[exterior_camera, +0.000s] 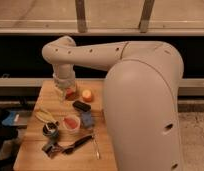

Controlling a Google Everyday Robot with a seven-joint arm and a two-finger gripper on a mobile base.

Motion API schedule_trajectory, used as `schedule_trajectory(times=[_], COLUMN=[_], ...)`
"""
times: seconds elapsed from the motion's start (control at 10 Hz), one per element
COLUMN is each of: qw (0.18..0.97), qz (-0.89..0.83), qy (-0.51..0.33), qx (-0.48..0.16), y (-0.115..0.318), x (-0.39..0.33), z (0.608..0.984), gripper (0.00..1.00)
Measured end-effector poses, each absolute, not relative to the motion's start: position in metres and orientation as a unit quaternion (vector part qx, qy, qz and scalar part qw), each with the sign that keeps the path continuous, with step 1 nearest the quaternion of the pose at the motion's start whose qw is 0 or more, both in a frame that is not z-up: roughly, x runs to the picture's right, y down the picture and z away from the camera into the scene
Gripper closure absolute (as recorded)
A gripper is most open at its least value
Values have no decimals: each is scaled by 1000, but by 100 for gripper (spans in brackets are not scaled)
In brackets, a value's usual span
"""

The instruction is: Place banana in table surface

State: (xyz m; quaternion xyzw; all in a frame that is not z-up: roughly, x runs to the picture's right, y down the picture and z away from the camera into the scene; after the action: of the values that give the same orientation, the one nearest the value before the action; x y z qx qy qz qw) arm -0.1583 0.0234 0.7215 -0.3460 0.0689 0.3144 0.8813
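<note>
The banana (45, 116) is pale yellow and curved, and lies on the left part of the light-brown wooden table surface (31, 152). My gripper (65, 91) hangs from the white arm (90, 52) at the table's back left, right over a red bowl (70, 93) that it partly hides. The gripper is behind the banana and apart from it.
A round orange fruit (87, 95) sits right of the bowl. A black object (81, 106), a blue item (87, 119), a pink cup (71, 122), a dark can (51, 130), dark tools (70, 145) and a spoon (95, 145) lie on the table. The arm's body (145, 110) hides the right side.
</note>
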Motion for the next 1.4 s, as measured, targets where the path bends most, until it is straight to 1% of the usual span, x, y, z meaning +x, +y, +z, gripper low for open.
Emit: schedule_trajectory(times=[0.4, 0.6, 1.1, 1.2, 1.4], qw=[880, 882, 898, 902, 903], qz=[316, 307, 254, 236, 229], qy=[67, 56, 11, -1, -6], qx=[-348, -353, -360, -361, -364], y=[24, 29, 46, 58, 71], x=[-159, -171, -270, -295, -312], z=[722, 727, 755, 763, 779], gripper=[40, 40, 40, 40, 40])
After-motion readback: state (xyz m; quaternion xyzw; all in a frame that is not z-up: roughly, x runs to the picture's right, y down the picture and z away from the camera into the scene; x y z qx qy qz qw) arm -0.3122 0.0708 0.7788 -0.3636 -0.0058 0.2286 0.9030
